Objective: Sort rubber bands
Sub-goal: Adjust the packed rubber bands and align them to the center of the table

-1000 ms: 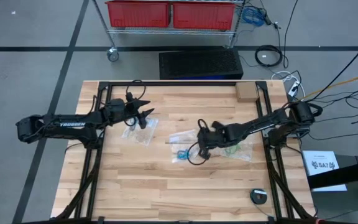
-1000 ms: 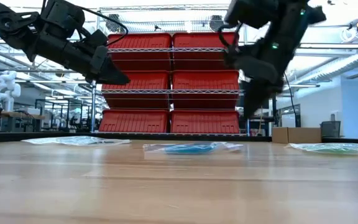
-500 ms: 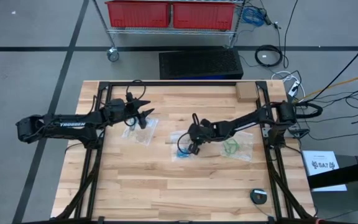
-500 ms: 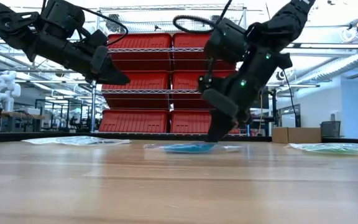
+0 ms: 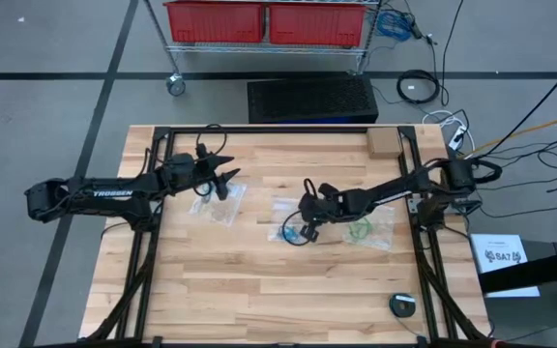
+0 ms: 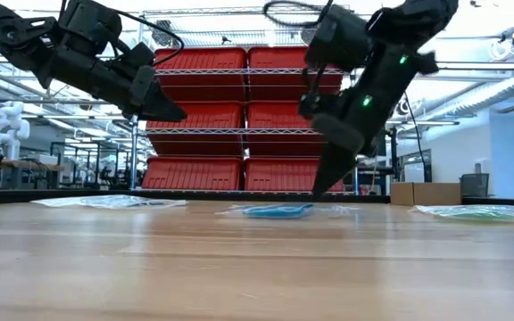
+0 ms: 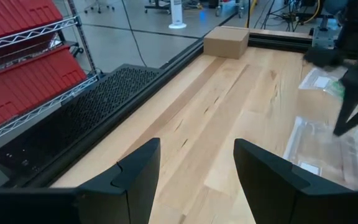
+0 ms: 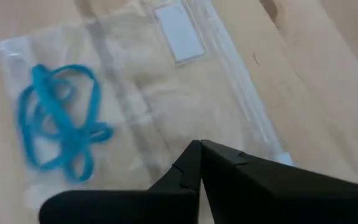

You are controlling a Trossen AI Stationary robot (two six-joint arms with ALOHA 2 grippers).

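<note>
Three clear plastic bags lie flat on the wooden table. The middle bag point(image 5: 293, 215) holds blue rubber bands point(image 8: 58, 124) point(image 5: 283, 235), which also show in the low view point(image 6: 275, 212). The right bag holds green rubber bands point(image 5: 361, 230). The left bag point(image 5: 216, 205) lies under my left gripper point(image 5: 228, 180) point(image 7: 196, 146), which hangs open and raised above the table. My right gripper point(image 5: 306, 220) point(image 8: 201, 146) is shut, its tips pointing down over the middle bag beside the blue bands point(image 6: 318, 189). My right gripper stands with shut fingertips point(image 8: 191, 155) slanting down over the clear film of the middle bag point(image 8: 166, 93), a little away from the blue bands. I cannot tell whether the tips touch the film.
A small cardboard box point(image 5: 383, 143) sits at the table's far right corner. A round dark object point(image 5: 403, 304) lies near the near right corner. Black frame rails run along both table sides. Bare wood spreads across the near half.
My right gripper came down and toward the table's left onto the middle bag, then rose a little and drew back toward the right. The middle bag with the blue bands slid slightly toward the right.
</note>
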